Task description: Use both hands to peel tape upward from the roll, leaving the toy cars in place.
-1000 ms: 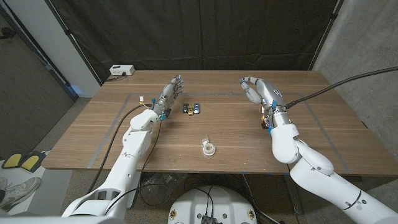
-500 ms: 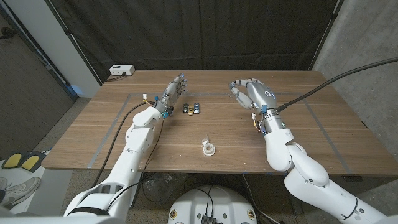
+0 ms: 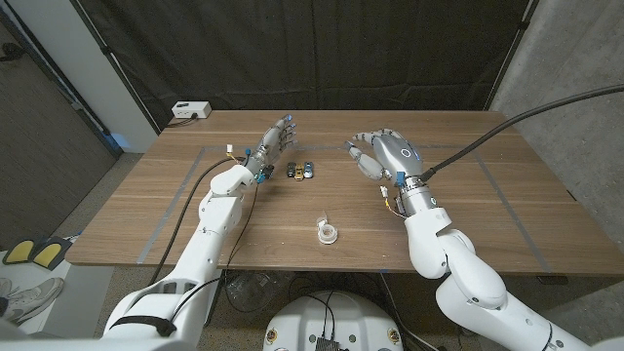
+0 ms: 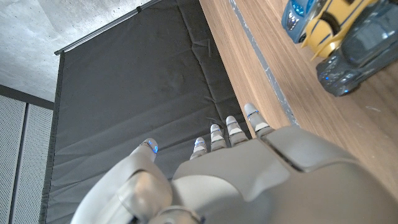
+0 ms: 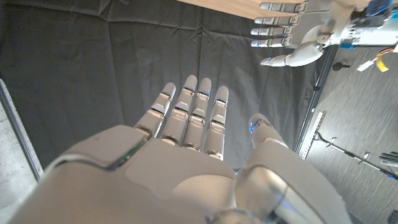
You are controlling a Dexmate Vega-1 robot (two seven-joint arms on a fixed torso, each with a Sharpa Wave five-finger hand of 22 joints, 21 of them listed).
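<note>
Left hand (image 3: 274, 139) and right hand (image 3: 378, 154) are raised, fingers spread, holding nothing. I see bare table (image 3: 146, 214) around the tape roll (image 3: 328, 232), toy cars (image 3: 299, 170) well apart.

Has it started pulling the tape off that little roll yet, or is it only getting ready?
Not started. The tape roll sits untouched near the table's front edge. The left hand is beside the toy cars, the right hand is raised; both are open and hold nothing. Reaching, gripping and peeling all remain.

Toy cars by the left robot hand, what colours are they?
Blue, yellow and dark grey toy cars, clearest in the left wrist view.
</note>
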